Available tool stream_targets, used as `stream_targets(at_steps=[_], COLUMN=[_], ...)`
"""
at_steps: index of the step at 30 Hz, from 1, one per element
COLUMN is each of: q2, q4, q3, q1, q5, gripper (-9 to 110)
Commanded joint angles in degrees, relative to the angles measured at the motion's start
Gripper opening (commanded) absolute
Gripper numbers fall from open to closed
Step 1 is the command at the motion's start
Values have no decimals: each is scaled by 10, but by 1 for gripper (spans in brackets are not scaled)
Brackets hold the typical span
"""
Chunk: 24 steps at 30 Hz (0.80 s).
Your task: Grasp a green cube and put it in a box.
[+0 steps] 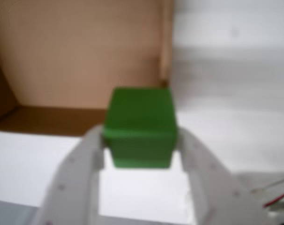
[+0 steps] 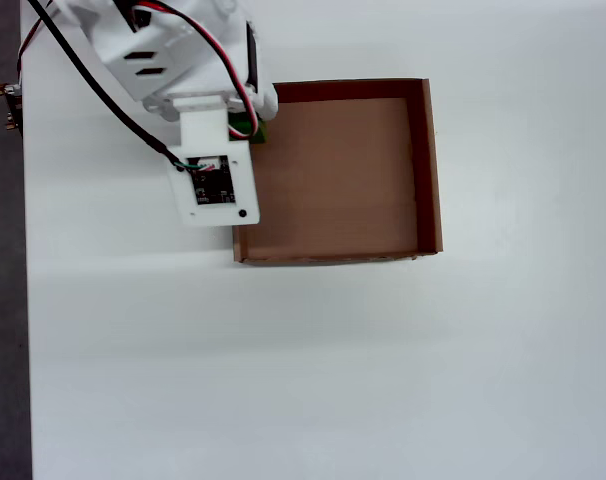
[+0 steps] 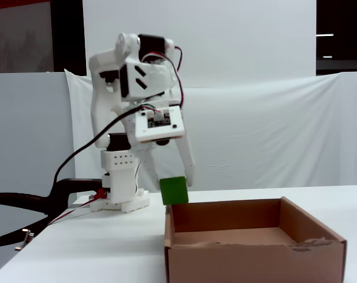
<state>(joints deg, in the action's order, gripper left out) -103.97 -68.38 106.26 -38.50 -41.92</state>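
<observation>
The green cube is held between my gripper's two white fingers. In the fixed view the cube hangs just above the far left corner of the brown cardboard box, with my gripper shut on it. In the overhead view only a sliver of the cube shows beside my gripper, at the upper left corner of the box. In the wrist view the box fills the upper left, with its corner behind the cube.
The arm's base stands on the white table left of the box in the fixed view. A black clamp and loose wires lie at the table's left edge. White cloth hangs behind the table.
</observation>
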Motion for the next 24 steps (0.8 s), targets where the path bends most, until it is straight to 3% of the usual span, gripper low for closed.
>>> stream_targets(at_steps=[1,13,24], q2=[18,42,93], q4=[0,0,50], q3=[-69,-74,-96], q1=[-18,-92,-63], q5=[24,70,79], gripper=[15,15,15])
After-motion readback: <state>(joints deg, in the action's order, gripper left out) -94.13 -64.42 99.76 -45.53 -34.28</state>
